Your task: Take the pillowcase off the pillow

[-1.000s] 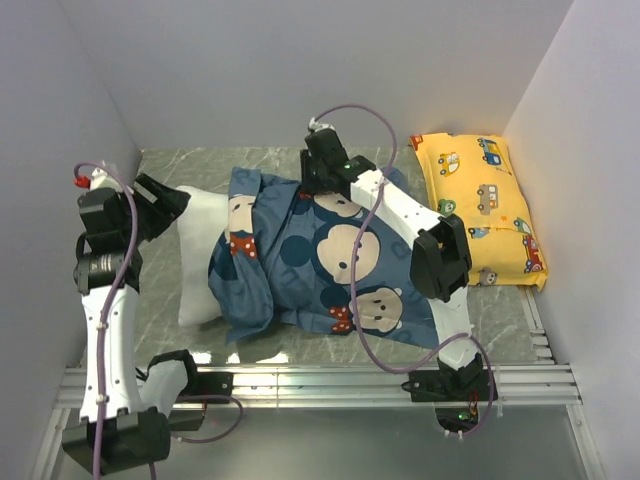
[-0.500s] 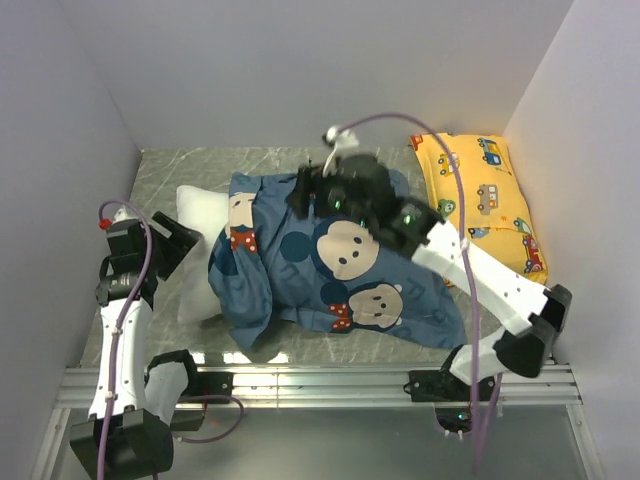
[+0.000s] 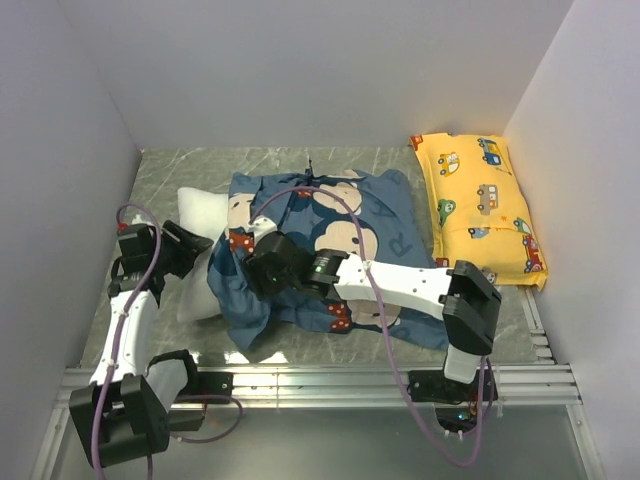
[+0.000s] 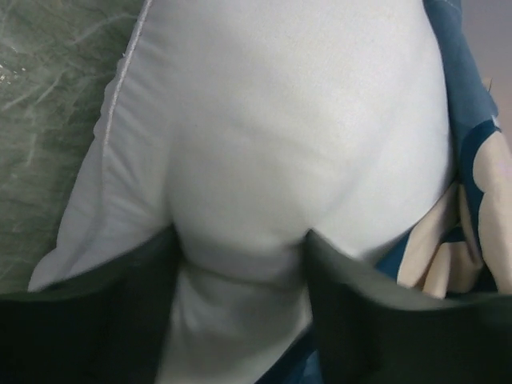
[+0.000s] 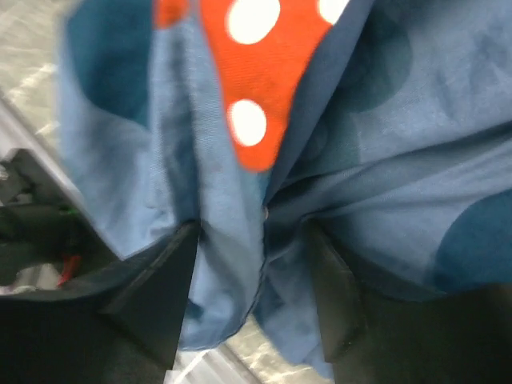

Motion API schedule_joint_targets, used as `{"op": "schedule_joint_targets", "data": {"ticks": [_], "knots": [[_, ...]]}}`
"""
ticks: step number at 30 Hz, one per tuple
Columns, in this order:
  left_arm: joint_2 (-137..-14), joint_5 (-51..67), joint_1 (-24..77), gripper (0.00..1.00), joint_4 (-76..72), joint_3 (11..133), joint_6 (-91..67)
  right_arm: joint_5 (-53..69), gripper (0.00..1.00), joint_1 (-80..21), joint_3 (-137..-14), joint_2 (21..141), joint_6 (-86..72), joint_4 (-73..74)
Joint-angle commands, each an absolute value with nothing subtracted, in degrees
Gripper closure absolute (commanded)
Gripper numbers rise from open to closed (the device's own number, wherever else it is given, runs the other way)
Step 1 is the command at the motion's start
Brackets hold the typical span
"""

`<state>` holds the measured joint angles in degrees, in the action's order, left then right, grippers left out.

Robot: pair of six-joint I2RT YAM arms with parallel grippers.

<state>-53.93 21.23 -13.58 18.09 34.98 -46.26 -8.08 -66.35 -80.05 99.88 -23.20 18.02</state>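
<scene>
Overhead view with two wrist views. The pillow (image 3: pixel 197 212) is laid across the middle of the marble-patterned bench (image 3: pixel 170 165), its long side running left to right. Most of it is covered by the pillowcase (image 3: pixel 385 200), which is spread over the centre and right of the pillow and bunched along its near left edge. Only the pillow's left end is seen bare and white, projecting out of the case opening.

The left claw (image 4: pixel 240 240) is set at this bare end. In the left wrist view its two dark fingers (image 4: pixel 88 320) are pressed against either side of the white stuffing. The stuffing is narrowed to a waist between them and bulges beyond, so the pillow is pinched.

The right arm is stretched from its base at the near right across the front of the pillowcase. The right claw (image 5: pixel 252 232) is placed over the rumpled near left part of the case. In the right wrist view its fingers are spread, and hanging folds of blue fabric are seen between them, below a red bow with white dots (image 5: pixel 256 64). The folds are not yet clamped.

A yellow car-print pillow (image 3: pixel 480 200) is laid against the right wall, beside the pillowcase.
</scene>
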Motion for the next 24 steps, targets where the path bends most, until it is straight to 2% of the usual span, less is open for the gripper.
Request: {"op": "schedule_joint_targets", "data": {"ticks": [1,2,3,4,5,7,8,16,17,20,24], "knots": [[-56.51,22.42,-13.27,0.47,15.74,35.24,-47.20,-13.60,0.54,-65.74,-84.46,99.23,-23.82,17.92],[-57.91,21.54,-13.18,0.69,15.38,35.77,-47.20,-14.93,0.60,-65.57,-84.38,98.71,-23.73,18.63],[-58.70,21.01,-13.27,0.80,15.12,36.29,-47.11,-15.90,0.66,-65.04,-84.20,97.22,-23.64,19.50],[-59.58,20.31,-13.18,0.93,14.94,37.95,-47.02,-16.78,0.80,-64.60,-83.42,96.25,-23.64,20.03],[-61.59,19.52,-13.27,1.00,15.46,38.93,-47.02,-18.09,0.86,-63.90,-82.89,95.20,-23.64,21.00],[-63.54,17.67,-13.36,1.00,15.38,41.82,-46.67,-19.24,0.98,-61.45,-80.35,91.51,-23.55,21.79],[-64.94,16.53,-13.53,1.00,15.82,42.79,-46.58,-19.86,1.00,-60.30,-79.20,89.93,-23.64,22.32],[-70.92,12.39,-18.72,1.00,18.72,54.75,-44.21,-17.93,1.00,-41.24,-58.55,67.60,-24.17,21.10],[-71.80,12.31,-18.89,1.00,18.81,55.63,-44.30,-17.32,1.00,-36.78,-57.14,66.37,-24.17,20.92],[-73.82,12.13,-19.07,1.00,19.51,58.79,-44.82,-15.04,1.00,-31.92,-54.41,64.43,-23.73,20.75],[-75.23,13.35,-18.90,1.00,18.55,60.55,-44.92,-10.73,1.00,-31.81,-54.40,66.69,-24.35,19.16]]}}
